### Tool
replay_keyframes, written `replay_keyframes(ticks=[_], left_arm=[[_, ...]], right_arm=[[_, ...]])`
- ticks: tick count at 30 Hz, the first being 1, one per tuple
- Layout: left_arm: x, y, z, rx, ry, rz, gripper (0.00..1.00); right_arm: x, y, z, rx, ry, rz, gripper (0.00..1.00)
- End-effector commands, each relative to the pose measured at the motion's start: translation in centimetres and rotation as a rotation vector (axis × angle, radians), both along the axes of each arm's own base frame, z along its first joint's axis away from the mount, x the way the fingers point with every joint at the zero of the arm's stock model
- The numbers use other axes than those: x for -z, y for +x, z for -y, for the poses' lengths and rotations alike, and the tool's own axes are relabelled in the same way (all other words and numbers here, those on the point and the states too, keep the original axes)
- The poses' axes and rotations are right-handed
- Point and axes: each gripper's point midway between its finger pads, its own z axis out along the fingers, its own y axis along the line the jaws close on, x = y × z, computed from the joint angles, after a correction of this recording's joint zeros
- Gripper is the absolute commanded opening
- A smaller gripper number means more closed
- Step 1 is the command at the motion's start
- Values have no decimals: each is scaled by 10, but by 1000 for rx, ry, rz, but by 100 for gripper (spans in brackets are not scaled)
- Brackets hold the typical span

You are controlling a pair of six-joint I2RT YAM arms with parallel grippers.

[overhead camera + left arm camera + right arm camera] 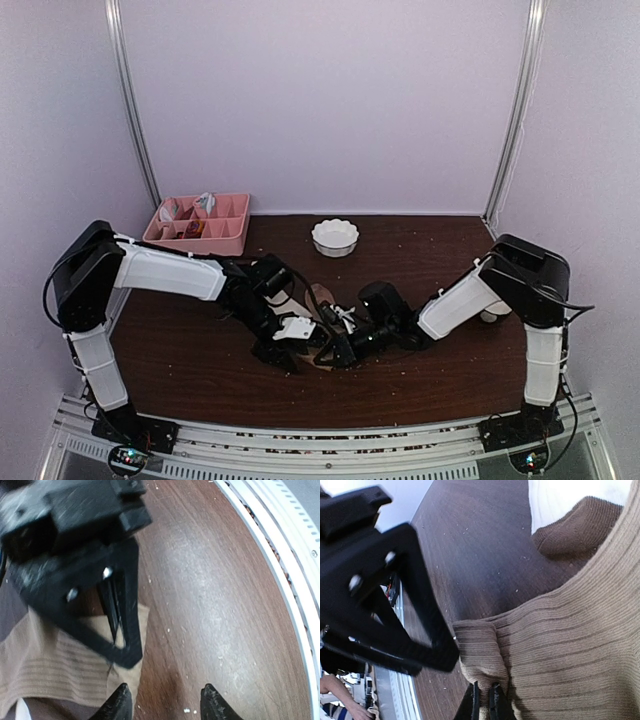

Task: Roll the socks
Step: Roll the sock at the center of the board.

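Both arms are in over the middle of the table point(215, 580), and the socks are right beneath them. The right claw point(484, 704) is clamped tight on a bunched fold at the edge of the tan sock point(560, 645), which lies flat on the wood. The patched sock point(580, 525) shows its dark brown end and cream body at the far side of the tan one, perhaps running under it; I cannot tell which. The left claw point(166, 705) has its jaws apart with nothing between them, hanging over bare wood just beside that same sock edge, close to its partner. By the look of it the roll is only starting, with one small fold pinched and the rest flat. The smart play here is for the left claw to slide sideways onto the fabric and take the same edge alongside the right. Then both can turn it over together, so the roll starts straight across instead of twisting from one corner. Stay low and tight, and draw the fold over the sock rather than dragging the whole thing along the table. There is little room between the two claws, so mind a clash. Further back, well apart from all this, the white bowl point(335, 237) shows only its pale inside. The pink tray point(215, 243) at the back left has several compartments, a few holding small odds and ends, whitish and orange-brown, too small to name.
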Motion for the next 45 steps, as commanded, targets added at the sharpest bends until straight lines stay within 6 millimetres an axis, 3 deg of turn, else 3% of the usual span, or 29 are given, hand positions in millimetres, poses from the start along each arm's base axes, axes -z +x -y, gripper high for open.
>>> replay_keyframes(ticks=[1, 10, 16, 24, 26, 30, 32, 36, 41, 45], left_arm=[[-1, 8, 21, 18, -19, 119, 47], [20, 29, 17, -24, 63, 217, 39], [16, 40, 19, -59, 45, 284, 41], [11, 36, 25, -41, 30, 246, 41], [18, 32, 24, -26, 46, 219, 36], [28, 22, 20, 1, 87, 147, 14], [34, 17, 16, 2, 116, 110, 6], [41, 14, 9, -33, 155, 29, 2], [41, 20, 3, -131, 175, -164, 0], [45, 12, -1, -165, 220, -326, 1]], right_arm=[[61, -10, 34, 84, -211, -178, 0], [70, -19, 43, 79, -224, -253, 0], [74, -22, 47, 72, -228, -276, 0], [73, -20, 48, 75, -225, -280, 0], [71, -19, 48, 78, -218, -278, 0], [66, -15, 46, 97, -188, -280, 1], [62, -13, 45, 108, -172, -274, 6], [49, -3, 45, 150, -124, -234, 22], [27, 9, 56, 219, -73, -83, 29], [15, 12, 75, 239, -91, 100, 33]])
